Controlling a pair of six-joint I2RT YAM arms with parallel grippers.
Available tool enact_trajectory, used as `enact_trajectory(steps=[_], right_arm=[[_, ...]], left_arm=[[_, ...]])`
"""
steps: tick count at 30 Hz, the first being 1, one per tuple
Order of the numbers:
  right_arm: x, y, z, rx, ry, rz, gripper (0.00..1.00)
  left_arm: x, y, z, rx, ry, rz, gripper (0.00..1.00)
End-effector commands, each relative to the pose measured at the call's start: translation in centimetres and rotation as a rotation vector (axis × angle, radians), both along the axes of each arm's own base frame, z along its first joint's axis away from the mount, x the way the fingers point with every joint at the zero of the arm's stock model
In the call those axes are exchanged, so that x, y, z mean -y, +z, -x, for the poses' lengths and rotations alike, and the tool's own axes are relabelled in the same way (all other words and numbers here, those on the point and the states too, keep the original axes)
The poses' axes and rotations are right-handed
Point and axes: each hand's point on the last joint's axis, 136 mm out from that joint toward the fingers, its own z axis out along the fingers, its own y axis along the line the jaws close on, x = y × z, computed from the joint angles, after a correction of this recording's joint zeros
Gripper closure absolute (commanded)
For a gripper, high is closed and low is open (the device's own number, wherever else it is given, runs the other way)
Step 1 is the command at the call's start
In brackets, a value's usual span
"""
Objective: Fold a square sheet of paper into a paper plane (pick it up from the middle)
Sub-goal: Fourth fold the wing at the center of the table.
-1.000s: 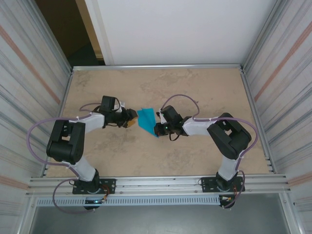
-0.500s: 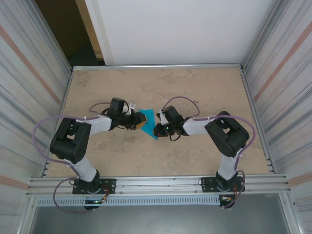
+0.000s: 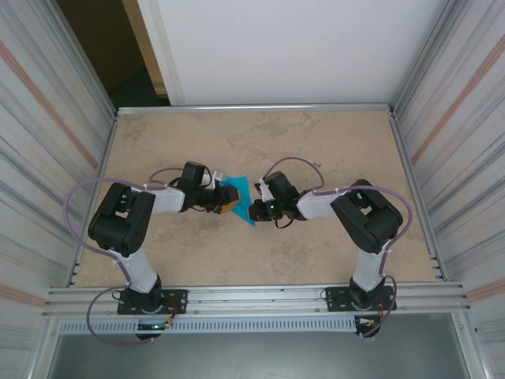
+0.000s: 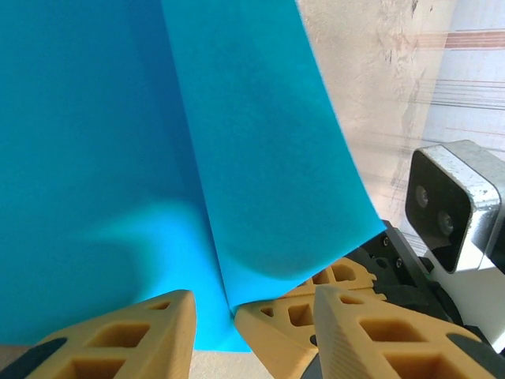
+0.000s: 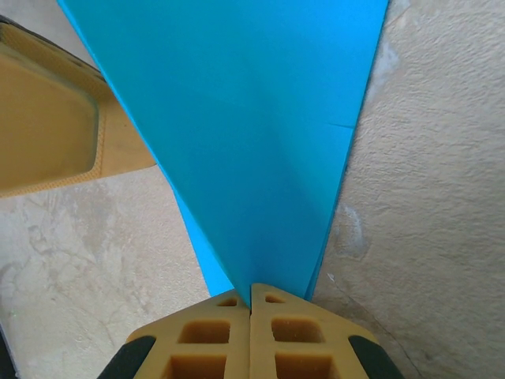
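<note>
The teal-blue sheet of paper (image 3: 237,189) is held up off the table's middle, folded along a crease into a layered, pointed shape (image 5: 252,118). My right gripper (image 3: 254,211) is shut on its narrow lower tip (image 5: 251,290). My left gripper (image 3: 226,203) is at the paper's left side, open. In the left wrist view its two yellow fingers (image 4: 118,339) straddle the paper's lower edge (image 4: 118,118) and the right gripper's shut fingertips (image 4: 292,312). One left finger (image 5: 47,134) shows beside the paper in the right wrist view.
The beige stone-patterned table (image 3: 316,142) is boxed in by pale striped walls (image 3: 442,118) left and right and a white panel behind. An aluminium rail (image 3: 252,298) runs along the near edge. The right wrist camera (image 4: 446,209) sits close to my left fingers.
My left gripper has moved right, from a little left of the paper to against it, its fingers now around the lower edge. The right gripper has kept its grip in place.
</note>
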Motion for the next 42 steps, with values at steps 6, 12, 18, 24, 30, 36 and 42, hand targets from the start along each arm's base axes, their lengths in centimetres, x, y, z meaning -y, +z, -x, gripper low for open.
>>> enact_trajectory(steps=[6, 12, 18, 24, 30, 36, 42], right_arm=[[0.4, -1.1, 0.5, -0.043, -0.013, 0.001, 0.95], [0.4, -1.0, 0.5, -0.045, -0.013, -0.002, 0.94], [0.7, -0.3, 0.4, -0.047, -0.028, -0.017, 0.83], [0.8, 0.7, 0.6, -0.028, -0.028, -0.041, 0.78], [1.0, 0.2, 0.8, -0.035, -0.027, -0.032, 0.79], [0.9, -0.5, 0.9, -0.051, -0.021, -0.024, 0.85], [0.5, -0.9, 1.2, -0.060, 0.007, -0.038, 0.91]], left_arm=[[-0.2, -1.9, 0.0, -0.050, -0.017, -0.116, 0.56], [-0.4, -2.8, 0.0, -0.089, -0.001, -0.144, 0.53], [-1.9, -4.9, 1.1, -0.182, 0.009, -0.297, 0.52], [-3.3, -7.3, 2.7, -0.289, 0.022, -0.413, 0.49], [-3.8, -8.2, 3.2, -0.329, 0.023, -0.460, 0.49], [-3.8, -8.6, 3.5, -0.346, 0.004, -0.482, 0.48], [-3.7, -8.8, 3.8, -0.356, -0.002, -0.478, 0.49]])
